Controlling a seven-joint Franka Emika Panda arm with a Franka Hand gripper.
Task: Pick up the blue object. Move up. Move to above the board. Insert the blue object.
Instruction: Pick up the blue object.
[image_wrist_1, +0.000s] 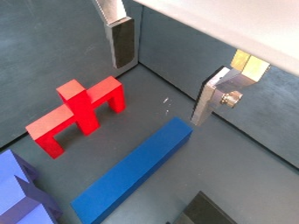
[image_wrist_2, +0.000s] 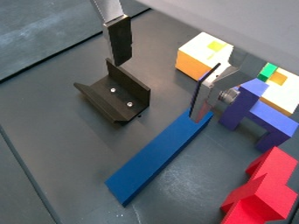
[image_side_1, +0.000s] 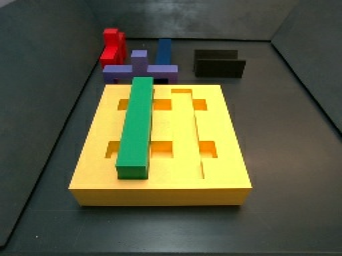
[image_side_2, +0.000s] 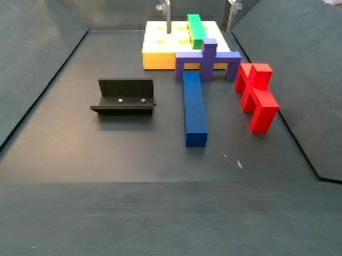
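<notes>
Blue object (image_side_2: 195, 104): long dark blue bar, flat on the dark floor, untouched; seen lengthwise in both wrist views (image_wrist_1: 133, 181) (image_wrist_2: 162, 158). In a side view, lies between the fixture (image_side_2: 124, 97) on one side and the red block (image_side_2: 257, 93) on the other, apart from both; far end stops just short of the purple cross-shaped block (image_side_2: 207, 66).

Gripper (image_wrist_1: 163, 71) above the floor, over the space near one end of the bar; fingers spread wide apart, nothing between them but bare floor. One finger (image_wrist_1: 121, 42) a flat silver plate with dark pad; the opposite finger (image_wrist_1: 212, 94) near the bar's end, not touching as far as can be told. Same wide-open stance in a wrist view (image_wrist_2: 162, 65), with the fixture (image_wrist_2: 114, 94) below one finger.

Board (image_side_1: 160, 143): large yellow slab with grooves and square cut-outs, nearest thing in a side view, farthest in a side view (image_side_2: 171, 43). Green bar (image_side_1: 138, 125) seated lengthwise in one long groove of the board. Purple cross-shaped block (image_side_1: 143, 69) just beyond the board's far edge, close against it. Red block (image_side_1: 114, 44) behind the purple one, toward the back corner. Blue bar (image_side_1: 163, 50) only partly visible there, behind the purple block. Fixture (image_side_1: 218, 63) well apart from the board, near the back wall.
</notes>
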